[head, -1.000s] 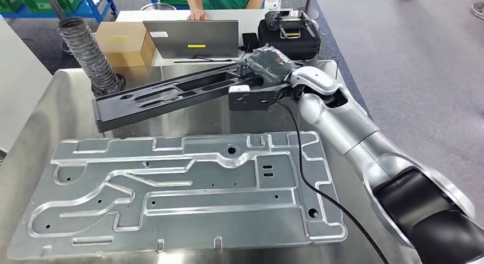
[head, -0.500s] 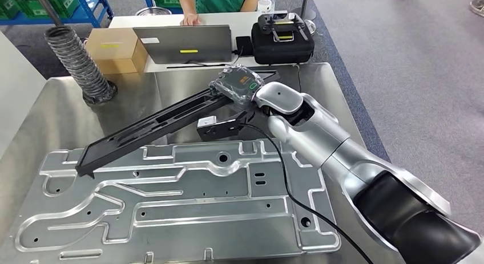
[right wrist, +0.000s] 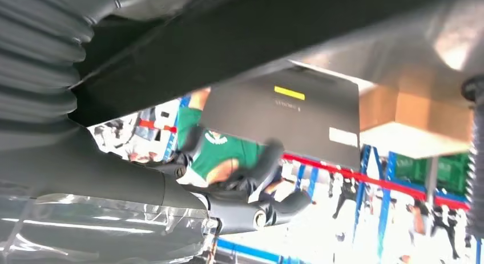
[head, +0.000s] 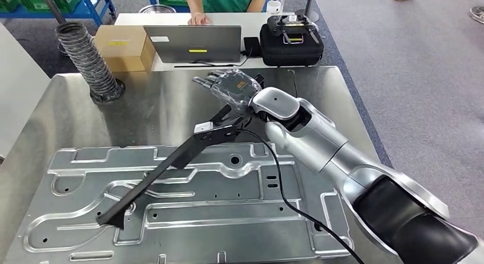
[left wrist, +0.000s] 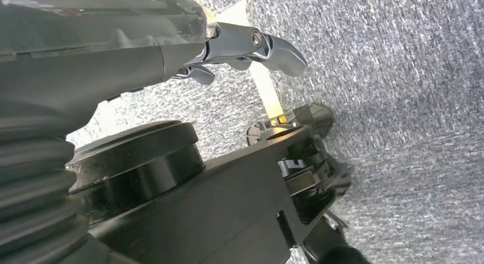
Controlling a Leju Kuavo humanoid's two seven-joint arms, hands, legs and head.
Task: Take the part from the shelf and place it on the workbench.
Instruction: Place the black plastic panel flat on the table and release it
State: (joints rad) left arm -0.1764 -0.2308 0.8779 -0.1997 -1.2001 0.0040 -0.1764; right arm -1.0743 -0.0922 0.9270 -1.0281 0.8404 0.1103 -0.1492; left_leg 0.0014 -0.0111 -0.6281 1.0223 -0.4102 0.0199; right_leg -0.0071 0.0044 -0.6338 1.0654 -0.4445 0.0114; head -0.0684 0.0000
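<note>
Item: black part point(head: 165, 167), tilted, near end resting on the grey plate point(head: 240, 218) on my tabletop point(head: 154, 104), far end beside my right hand point(head: 228, 87), fingers spread, holding nothing.

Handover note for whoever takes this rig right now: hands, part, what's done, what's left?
Right hand: over the workbench, fingers spread, gripping nothing.
Left hand: hangs over the floor, holding nothing.
Part: tilted, low end on the plate, high end up by the right wrist; what bears that end is unclear.
Done: part is off the shelf and at the bench.
Left: get it lying flat, then pull the right arm clear.
</note>
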